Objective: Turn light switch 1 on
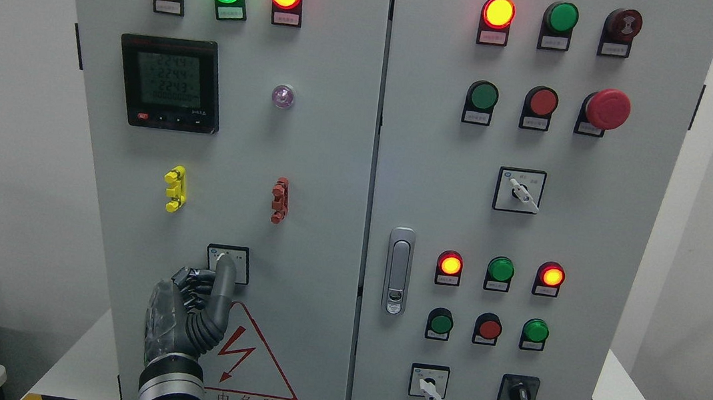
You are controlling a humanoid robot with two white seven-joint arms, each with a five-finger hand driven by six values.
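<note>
I see the left hand [189, 315] up against the left cabinet door [228, 145], fingers curled in except one stretched up, its tip on the switch [228, 263] low on that door, just above the red hazard triangle [253, 369]. Nothing gripped. Above it: meter [170, 83] lit, and yellow, green and red lamps on.

The meter display [170, 81] shows roughly 224 readings; the red warning triangle [253, 366] reads 电危险.
</note>
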